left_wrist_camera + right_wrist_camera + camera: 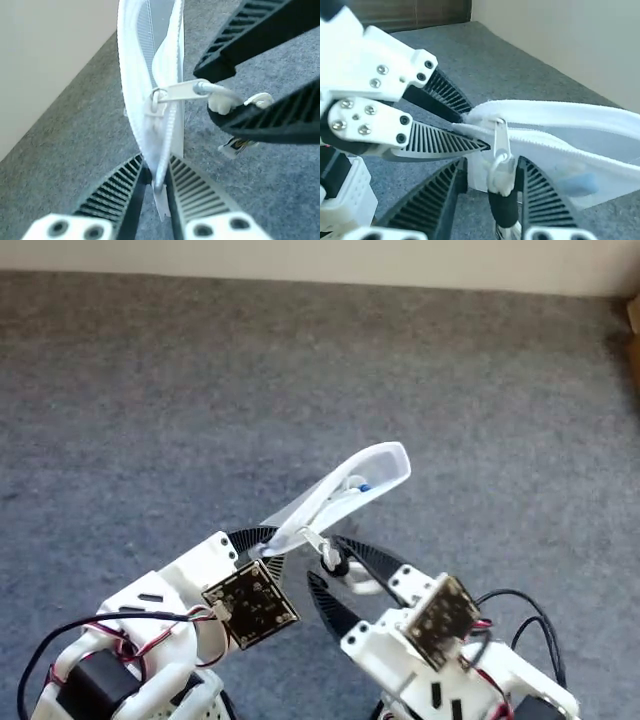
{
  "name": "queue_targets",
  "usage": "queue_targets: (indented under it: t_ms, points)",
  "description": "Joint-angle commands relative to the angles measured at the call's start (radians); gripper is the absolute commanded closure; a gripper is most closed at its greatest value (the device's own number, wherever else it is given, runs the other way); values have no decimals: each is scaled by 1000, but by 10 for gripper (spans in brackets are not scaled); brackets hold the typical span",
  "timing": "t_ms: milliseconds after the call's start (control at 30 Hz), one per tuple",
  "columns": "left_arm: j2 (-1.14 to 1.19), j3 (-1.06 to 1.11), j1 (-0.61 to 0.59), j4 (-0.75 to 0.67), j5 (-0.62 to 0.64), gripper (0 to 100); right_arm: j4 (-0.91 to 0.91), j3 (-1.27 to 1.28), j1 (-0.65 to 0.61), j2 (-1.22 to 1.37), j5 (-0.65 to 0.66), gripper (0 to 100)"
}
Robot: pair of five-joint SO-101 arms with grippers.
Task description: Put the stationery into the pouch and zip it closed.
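Two claws share one white pouch (345, 495) over a grey carpeted floor (150, 390), each placed for its own half of the closing job. At the pouch's near end the left claw (156, 169) is clamped on the fabric just behind the start of the zip. That grip appears meant to anchor the pouch and hold it taut, so it stands on edge with its far end pointing away from both arms. Whether that far end touches the floor cannot be told.

Beside it, the right claw (493, 166) has its jaws apart on either side of the zipper pull (180, 91). The pull hangs from the slider (157, 103), close to the left claw's grip. Its corded tail lies between the right claw's jaws, perhaps against one of them, but no firm pinch shows.

A blue item (577, 183) is visible through the pouch's translucent wall, which suggests the stationery is already inside. Beyond the slider the two rows of teeth gape, so the zipping looks barely begun. The likely next step is for the right claw to close on the pull and draw it along the teeth, away from the anchoring grip. A pull this small and loose could slip out.
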Motion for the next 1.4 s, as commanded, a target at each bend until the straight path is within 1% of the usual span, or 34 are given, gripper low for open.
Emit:
queue_targets:
  t_ms: [0,133,333,467,767,1133,1367]
  points:
    - [4,15,-19,3,11,995,-44,15,-13,2,8,854]
    - [4,15,-19,3,11,995,-48,16,-2,2,11,923]
    - [2,15,-16,5,11,995,-81,25,84,2,9,942]
    - [2,15,-16,5,11,995,-96,24,128,2,11,993]
    - [2,15,-18,5,11,995,-97,15,335,2,9,994]
    - [2,15,-19,9,11,995,-101,15,498,2,6,994]
    - [2,15,-19,9,9,995,-145,15,588,2,6,994]
